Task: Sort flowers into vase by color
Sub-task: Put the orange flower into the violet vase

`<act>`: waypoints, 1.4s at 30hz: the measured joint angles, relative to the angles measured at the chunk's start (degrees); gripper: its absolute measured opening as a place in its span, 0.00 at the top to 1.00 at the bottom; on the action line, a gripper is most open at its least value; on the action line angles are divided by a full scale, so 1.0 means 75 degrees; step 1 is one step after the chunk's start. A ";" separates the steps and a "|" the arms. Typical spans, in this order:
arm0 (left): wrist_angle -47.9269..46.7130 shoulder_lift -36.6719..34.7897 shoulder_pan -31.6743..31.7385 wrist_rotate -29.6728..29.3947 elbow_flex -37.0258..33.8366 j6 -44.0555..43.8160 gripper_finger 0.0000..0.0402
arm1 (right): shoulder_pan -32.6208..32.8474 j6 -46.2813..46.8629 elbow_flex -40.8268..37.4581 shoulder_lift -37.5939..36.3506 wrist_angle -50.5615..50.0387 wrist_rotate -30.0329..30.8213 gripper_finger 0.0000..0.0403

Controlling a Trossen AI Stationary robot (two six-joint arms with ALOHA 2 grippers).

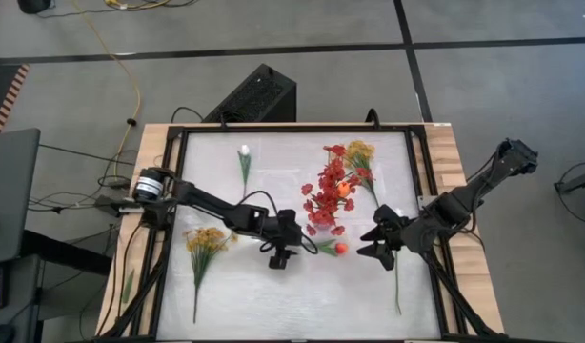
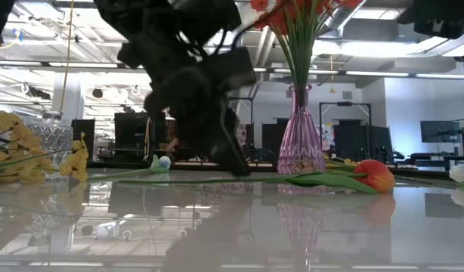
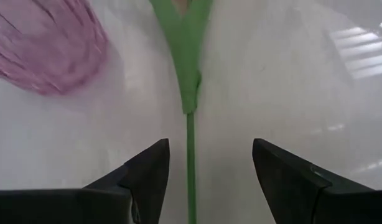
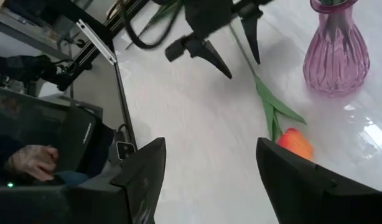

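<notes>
An orange tulip [image 1: 341, 248] lies on the white table, its green stem [image 3: 191, 149] running toward the table's left. My left gripper [image 1: 281, 259] is low over that stem and open, one finger on either side of it and clear of it in the left wrist view [image 3: 209, 180]. Just beyond stands a purple glass vase [image 2: 301, 143] with red sprays [image 1: 326, 195] and an orange bud [image 1: 345, 189] in it. My right gripper [image 1: 369, 243] hovers open to the right of the tulip's bud [image 4: 295, 144], nothing between its fingers.
A yellow spray [image 1: 205, 240] lies at the left. A white tulip [image 1: 244, 157] lies at the far side, and another yellow spray [image 1: 359, 152] at the far right. A white-budded flower [image 1: 397, 211] lies under my right arm. A clear glass vase [image 2: 51, 136] stands at the low view's left. A black frame [image 1: 169, 181] rims the table.
</notes>
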 joint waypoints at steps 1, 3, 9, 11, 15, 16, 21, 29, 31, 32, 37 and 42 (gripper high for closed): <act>0.0004 0.0122 0.0001 0.0066 0.0050 -0.0009 0.46 | 0.0001 -0.0028 0.0000 0.0000 -0.0021 -0.0002 0.31; 0.0051 0.0348 0.0001 0.0178 0.0170 0.0009 0.46 | -0.0001 -0.0028 0.0000 0.0000 -0.0092 -0.0005 0.31; -0.0795 0.0656 -0.0148 0.0098 0.0636 0.0069 0.62 | 0.0021 -0.0035 0.0000 0.0000 -0.0245 -0.0040 0.31; -0.1300 0.0672 -0.0205 -0.0014 0.0855 0.0186 0.77 | 0.0040 -0.0047 0.0000 0.0000 -0.0247 -0.0064 0.31; -0.2682 0.0681 -0.0210 -0.0018 0.1512 0.0394 0.97 | 0.0043 -0.0046 0.0000 0.0000 -0.0239 -0.0075 0.31; -0.2967 0.0656 -0.0210 -0.0046 0.1645 0.0544 0.98 | 0.0043 -0.0045 0.0000 0.0000 -0.0241 -0.0075 0.31; -0.3656 -0.0020 -0.0298 -0.0395 0.2150 0.1776 1.00 | 0.0043 -0.0012 0.0000 0.0000 -0.0238 -0.0072 0.31; -0.3661 -0.2267 -0.0323 -0.0377 0.2120 0.3334 1.00 | 0.0134 0.0010 0.0000 0.0001 -0.0255 -0.0065 0.31; -0.3621 -0.2893 -0.0323 -0.0171 0.2128 0.3661 1.00 | 0.0147 0.0010 0.0000 0.0000 -0.0254 -0.0060 0.31; -0.3574 -0.3183 -0.0315 0.0007 0.2128 0.3782 1.00 | 0.0142 0.0010 0.0000 0.0000 -0.0256 -0.0050 0.31; -0.2570 -0.4408 -0.0041 0.1194 0.2128 0.3237 1.00 | 0.0105 0.0013 0.0000 0.0000 -0.0245 0.0010 0.31; 0.0145 -0.5242 0.0564 0.2215 0.1384 0.2612 1.00 | 0.0063 0.0016 0.0000 0.0000 -0.0215 0.0016 0.31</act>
